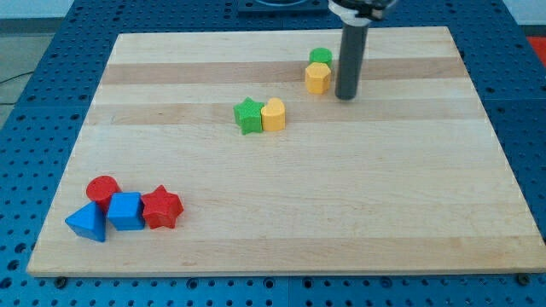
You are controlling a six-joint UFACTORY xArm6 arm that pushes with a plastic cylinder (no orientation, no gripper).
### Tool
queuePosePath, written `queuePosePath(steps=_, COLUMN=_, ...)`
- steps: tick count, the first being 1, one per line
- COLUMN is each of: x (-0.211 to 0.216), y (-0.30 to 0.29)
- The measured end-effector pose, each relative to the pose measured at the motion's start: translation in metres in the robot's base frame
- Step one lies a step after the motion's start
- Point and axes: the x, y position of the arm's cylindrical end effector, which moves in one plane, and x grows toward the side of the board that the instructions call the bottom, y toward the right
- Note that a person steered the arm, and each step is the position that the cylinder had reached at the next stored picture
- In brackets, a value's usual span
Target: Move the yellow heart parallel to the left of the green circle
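The yellow heart point(273, 113) lies near the middle of the wooden board point(281, 230), touching the right side of a green star point(248, 116). The green circle point(321, 58) sits near the view's top, right of centre, with a yellow hexagon point(317, 78) touching its lower edge. My tip point(345, 96) stands just right of the yellow hexagon, a small gap away. It is up and to the right of the yellow heart, well apart from it.
A cluster sits at the board's lower left: a red circle point(103, 189), a blue triangle point(87, 223), a blue cube point(125, 211) and a red star point(161, 207). A blue perforated table surrounds the board.
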Motion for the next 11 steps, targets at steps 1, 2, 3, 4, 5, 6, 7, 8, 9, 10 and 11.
queuePosePath(steps=1, x=0.079, y=-0.01)
queuePosePath(steps=2, x=0.059, y=-0.048)
queuePosePath(steps=3, x=0.025, y=-0.094)
queuePosePath(steps=4, x=0.016, y=-0.127)
queuePosePath(steps=5, x=0.055, y=-0.125)
queuePosePath(steps=6, x=0.045, y=-0.179)
queuePosePath(steps=7, x=0.008, y=-0.194)
queuePosePath(steps=8, x=-0.015, y=-0.198)
queuePosePath(steps=9, x=0.053, y=-0.189)
queuePosePath(steps=10, x=0.03, y=-0.169)
queuePosePath(steps=11, x=-0.017, y=-0.17)
